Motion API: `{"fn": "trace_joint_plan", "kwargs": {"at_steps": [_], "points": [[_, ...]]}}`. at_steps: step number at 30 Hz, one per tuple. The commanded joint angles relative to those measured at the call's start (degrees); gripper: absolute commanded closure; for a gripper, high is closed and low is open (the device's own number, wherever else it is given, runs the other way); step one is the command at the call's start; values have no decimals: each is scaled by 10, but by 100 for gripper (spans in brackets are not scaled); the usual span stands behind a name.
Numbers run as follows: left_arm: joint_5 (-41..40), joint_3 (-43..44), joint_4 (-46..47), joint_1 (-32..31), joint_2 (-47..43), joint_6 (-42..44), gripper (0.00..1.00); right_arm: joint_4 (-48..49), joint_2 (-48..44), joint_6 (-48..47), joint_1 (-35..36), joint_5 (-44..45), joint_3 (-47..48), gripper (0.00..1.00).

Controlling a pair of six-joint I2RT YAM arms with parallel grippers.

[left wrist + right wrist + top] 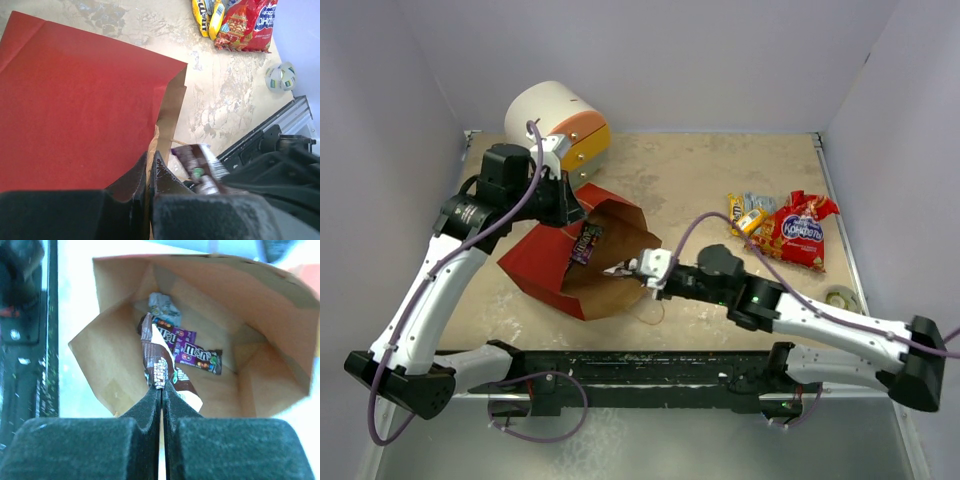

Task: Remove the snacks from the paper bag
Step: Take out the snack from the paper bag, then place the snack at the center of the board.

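The paper bag point(545, 262) lies on its side, red outside, its kraft mouth facing right. My left gripper point(570, 212) is shut on the bag's upper mouth edge; the left wrist view shows the paper pinched between its jaws point(149, 162). My right gripper point(632, 268) is at the mouth, shut on the end of a brown-and-white packet point(159, 365), which also shows in the left wrist view point(200, 161). Inside the bag lie a purple packet point(200, 354), a dark bar point(164, 326) and a silvery wrapper point(162, 303). A big red bag point(800, 232) and a yellow packet point(750, 220) lie on the table at right.
A white cylindrical drawer unit with orange and yellow fronts point(560, 125) stands at the back left, behind the left arm. A small tape roll point(840, 297) lies near the right edge. Grey walls close in the table; a black rail point(650, 375) runs along the front.
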Motion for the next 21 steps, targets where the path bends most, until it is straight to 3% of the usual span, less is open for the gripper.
{"fn": "trace_joint_plan", "kwargs": {"at_steps": [1, 7, 9, 15, 21], "points": [[-1, -8, 36, 1, -17, -3, 100, -108, -77, 203, -1, 146, 35, 100], [-4, -24, 40, 1, -28, -12, 100, -177, -115, 308, -6, 479, 99, 100], [-5, -26, 40, 0, -33, -14, 100, -185, -100, 341, -37, 575, 121, 100], [-14, -19, 22, 1, -39, -11, 100, -239, 34, 400, -236, 533, 216, 100], [-17, -11, 10, 1, -37, -10, 100, -356, 227, 419, -338, 560, 357, 100]]}}
